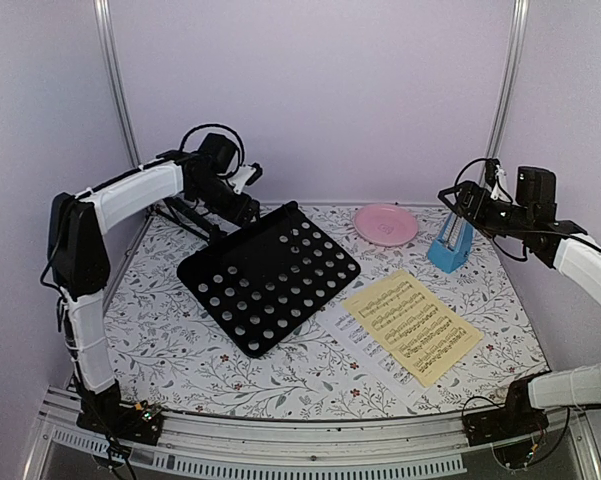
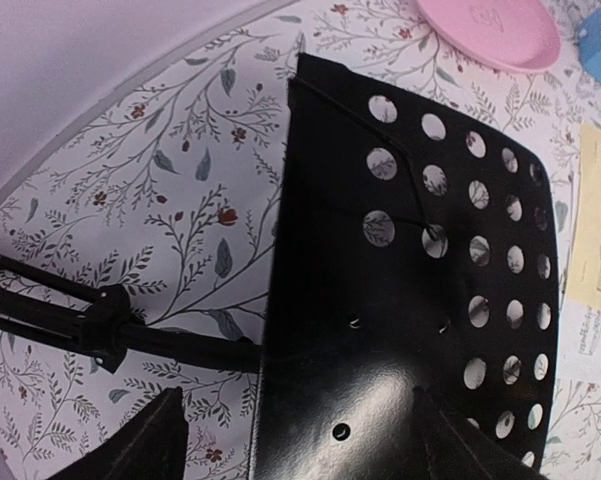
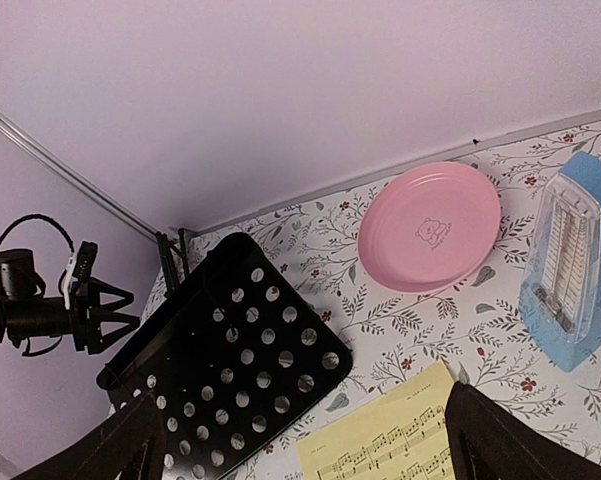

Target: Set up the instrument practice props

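The black perforated music stand [image 1: 270,275] lies flat on the table, its folded tripod legs [image 1: 185,215] pointing to the back left. My left gripper [image 1: 248,212] hovers at the stand's back-left edge. In the left wrist view its fingers [image 2: 140,445] stand apart, astride that edge of the stand [image 2: 380,300], gripping nothing. The pale-yellow sheet [image 1: 412,325] lies flat to the right, over a white sheet [image 1: 348,330]. The blue metronome [image 1: 448,245] stands upright at the back right. My right gripper [image 1: 462,205] hangs open in the air just above it.
A pink round plate [image 1: 386,224] sits at the back, between stand and metronome. Lilac walls close off the back and both sides. The floral tablecloth [image 1: 180,340] shows bare at the front left.
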`<state>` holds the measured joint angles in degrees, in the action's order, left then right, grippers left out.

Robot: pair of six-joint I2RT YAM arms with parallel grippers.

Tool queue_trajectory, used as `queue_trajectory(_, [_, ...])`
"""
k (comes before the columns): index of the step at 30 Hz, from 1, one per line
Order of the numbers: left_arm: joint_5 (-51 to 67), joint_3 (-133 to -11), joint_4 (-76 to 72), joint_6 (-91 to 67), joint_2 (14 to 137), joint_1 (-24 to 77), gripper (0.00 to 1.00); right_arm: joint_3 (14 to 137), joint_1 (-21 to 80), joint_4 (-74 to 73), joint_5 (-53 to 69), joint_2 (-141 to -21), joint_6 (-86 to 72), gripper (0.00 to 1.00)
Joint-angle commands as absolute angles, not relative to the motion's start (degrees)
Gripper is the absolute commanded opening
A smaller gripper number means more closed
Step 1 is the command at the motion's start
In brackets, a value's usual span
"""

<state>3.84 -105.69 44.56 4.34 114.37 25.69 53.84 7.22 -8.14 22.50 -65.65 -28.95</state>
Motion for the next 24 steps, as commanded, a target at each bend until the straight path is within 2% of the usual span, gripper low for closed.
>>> queue_trajectory(1, [-0.7, -109.0, 48.7, 6.0, 118.8, 27.3, 0.75, 54.5, 7.0, -9.2, 24.1, -66.7, -29.2, 0.99])
queue_trajectory(10, [-5.8, -112.9, 49.2, 5.7, 124.8, 27.9, 0.64, 53.7, 7.1, -9.3, 24.6, -65.5, -30.3, 0.99])
queue_trajectory(18, [-6.4, -112.5, 48.8, 6.5, 126.5, 27.8, 0.37, 52.4, 7.1, -9.1, 23.9, -64.1, -31.3, 0.99])
queue_trajectory(24, [-7.1, -112.0, 48.6, 6.3, 127.0, 27.8, 0.23, 52.0, 7.0, -8.9, 23.4, -63.6, -31.4, 0.99])
